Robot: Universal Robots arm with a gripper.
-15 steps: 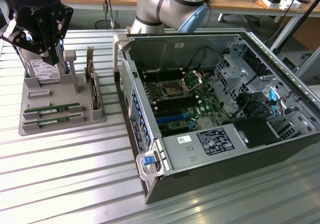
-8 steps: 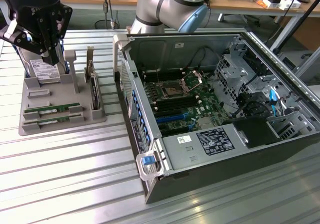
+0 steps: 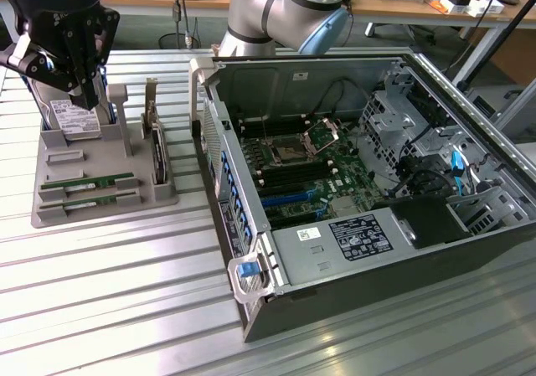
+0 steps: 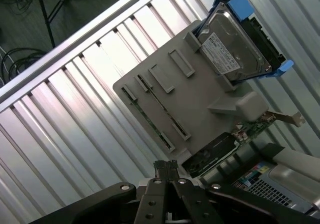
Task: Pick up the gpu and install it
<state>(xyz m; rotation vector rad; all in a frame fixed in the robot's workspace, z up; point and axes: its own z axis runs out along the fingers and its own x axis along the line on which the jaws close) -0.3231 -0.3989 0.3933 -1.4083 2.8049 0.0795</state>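
Hanging above the far end of a grey plastic parts holder [image 3: 100, 208], the black gripper [image 3: 85, 101] has its fingers pressed together on themselves, with no part gripped; in the wrist view the closed gripper [image 4: 165, 165] points down toward the holder [image 4: 200, 99]. Nearest to it is a silver hard drive in blue rails [image 3: 74, 118], standing tilted at the holder's far corner on the exterior view's left; the wrist view shows the drive's white label [image 4: 232, 44]. A memory module [image 3: 90, 180], a long, narrow green circuit-board stick, lies in a slot along the holder's near edge, well apart from the gripper; a second green stick [image 3: 84, 199] lies just beside it, nearer that edge. The gpu, an upright dark card with a metal bracket [image 3: 157, 154], stands along the holder's edge on the exterior view's right. The holder rests on a ribbed metal table [image 3: 126, 309]; beside it, toward the exterior view's right, an open grey computer case [image 3: 251, 259] shows its green motherboard [image 3: 301, 175].
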